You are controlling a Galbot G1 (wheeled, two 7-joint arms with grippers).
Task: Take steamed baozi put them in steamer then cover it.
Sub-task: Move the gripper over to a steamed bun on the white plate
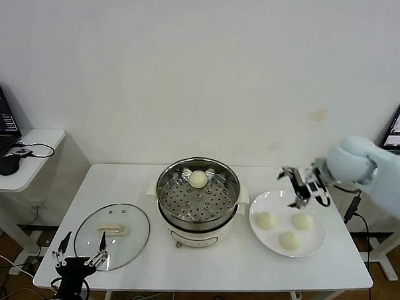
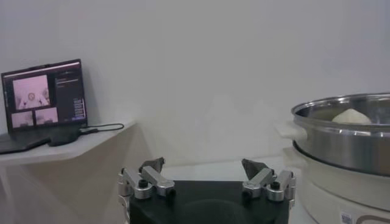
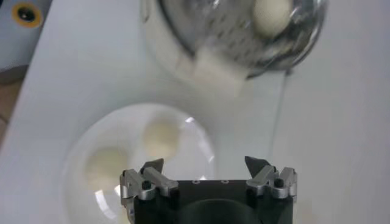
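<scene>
One baozi [image 1: 198, 179] sits in the steamer [image 1: 198, 190] at frame center. The right gripper [image 1: 303, 186], wide open and empty, hovers above the plate [image 1: 288, 223]. It should drop straight over one bun [image 1: 302, 221] and squeeze gently.

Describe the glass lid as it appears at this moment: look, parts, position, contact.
The cover is a round clear glass lid with a thin metal rim and a cream-white oblong handle at its centre. It lies flat on the white table, handle up, near the front left corner, apart from the steamer, which stands open. The left gripper hangs open just in front of its near edge, not holding it.
</scene>
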